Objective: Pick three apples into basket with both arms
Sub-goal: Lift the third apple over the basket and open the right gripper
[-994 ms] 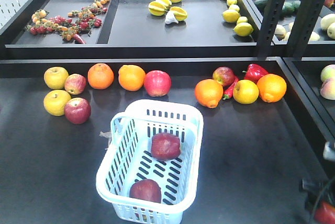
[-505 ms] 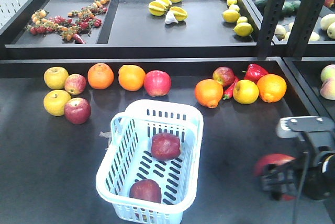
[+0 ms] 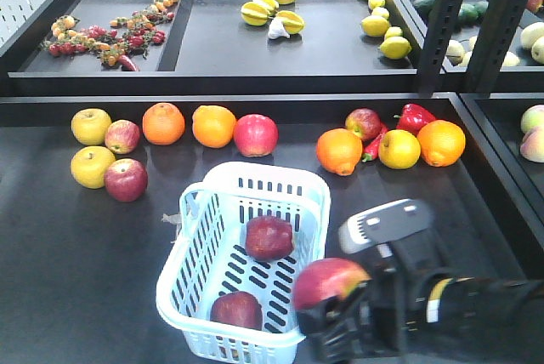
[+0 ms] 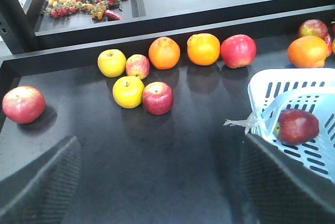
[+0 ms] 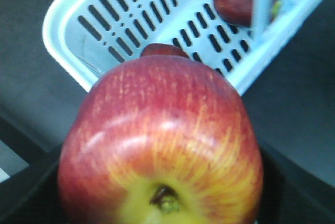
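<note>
Apples in the basket (image 3: 255, 190) number two: one dark red apple (image 3: 269, 237) near the middle of the slotted floor, another (image 3: 236, 309) toward the near end. A third apple (image 3: 330, 282), red with a yellowish blush, is clamped in the right pincer (image 3: 340, 313) at the basket's right rim, near its front corner. The right wrist view shows this held apple filling the frame, stem dimple toward the lens, with the basket's slotted wall behind it.

The basket stands on the dark counter (image 3: 85, 279), handle swung down, a small clear tag (image 4: 238, 123) hanging at its rim. No writing on the tag can be read. A pale plate on the right arm (image 3: 387, 224) bears small marks too blurred to make out.

The left pincer (image 4: 157, 182) shows only as two dark fingers at the lower corners of its wrist view, spread well apart, with nothing between them.

Along the counter's back edge lie further apples, oranges (image 3: 163, 123), yellow fruit and a red pepper (image 3: 414, 116). One red apple (image 4: 23, 104) sits alone at far left in the left wrist view.
</note>
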Available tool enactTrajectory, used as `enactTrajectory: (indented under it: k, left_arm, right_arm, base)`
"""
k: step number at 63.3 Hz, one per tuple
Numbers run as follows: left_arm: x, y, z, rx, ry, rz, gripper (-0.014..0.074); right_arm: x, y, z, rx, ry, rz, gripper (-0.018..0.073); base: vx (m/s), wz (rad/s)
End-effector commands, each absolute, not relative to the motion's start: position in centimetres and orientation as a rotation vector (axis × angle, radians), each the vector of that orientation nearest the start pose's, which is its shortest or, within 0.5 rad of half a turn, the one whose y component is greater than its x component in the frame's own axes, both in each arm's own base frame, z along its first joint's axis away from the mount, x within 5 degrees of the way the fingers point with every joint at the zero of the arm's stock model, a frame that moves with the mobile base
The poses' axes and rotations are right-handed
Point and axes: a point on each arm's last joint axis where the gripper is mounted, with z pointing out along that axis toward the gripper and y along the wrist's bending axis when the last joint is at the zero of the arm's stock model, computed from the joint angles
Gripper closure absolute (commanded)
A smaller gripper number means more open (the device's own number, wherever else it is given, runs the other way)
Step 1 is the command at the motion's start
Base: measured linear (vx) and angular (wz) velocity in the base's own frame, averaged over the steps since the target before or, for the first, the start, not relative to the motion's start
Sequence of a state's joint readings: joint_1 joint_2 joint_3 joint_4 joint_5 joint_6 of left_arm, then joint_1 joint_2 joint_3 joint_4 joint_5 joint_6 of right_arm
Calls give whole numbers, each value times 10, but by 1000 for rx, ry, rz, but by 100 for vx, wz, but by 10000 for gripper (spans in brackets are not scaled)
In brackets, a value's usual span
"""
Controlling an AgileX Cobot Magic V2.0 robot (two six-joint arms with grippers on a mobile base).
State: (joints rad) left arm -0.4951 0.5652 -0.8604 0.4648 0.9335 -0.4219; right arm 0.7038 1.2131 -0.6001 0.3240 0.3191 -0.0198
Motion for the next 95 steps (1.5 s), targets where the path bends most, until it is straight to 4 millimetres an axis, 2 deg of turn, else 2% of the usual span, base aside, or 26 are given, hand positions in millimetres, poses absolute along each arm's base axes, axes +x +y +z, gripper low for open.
enactTrajectory:
  k: [1,15,20,31,48,65,70,75,87,95]
  left_arm:
    - [88,-10,393,147,1945,-31,11]
    - [88,-10,393,147,1945,-31,11]
    - [88,-10,393,147,1945,-31,11]
    - [88,-10,393,147,1945,-31,11]
    - [88,-10,393,147,1945,-31,11]
    - [88,-10,393,147,1945,-31,11]
    - [88,-10,393,147,1945,-31,11]
    - [88,-10,393,147,1945,-31,11]
    - [88,-10,393,147,1945,-31,11]
    - [88,-10,393,147,1945,-31,11]
  right_arm:
    - [178,172,244,-566,2262,604,209]
    - [206,211,247,-665,2208,591,208]
    - [219,222,241,-670,2223,576,196]
    - [236,239,230,-691,2243,558,99]
    - [242,244,224,-686,2233,549,-74]
    - [242,244,225,-680,2235,553,-82]
    - [241,240,229,-677,2247,557,-75]
    - [242,228,236,-651,2282,552,-71]
    - [249,176,262,-542,2380,496,-52]
    - [245,135,280,-518,2420,366,-28]
  base:
    - [0,0]
    - [0,0]
    - [0,0]
    - [0,0]
    - [0,0]
    - [0,0]
    - [0,0]
    - [0,0]
    - [0,0]
    - [0,0]
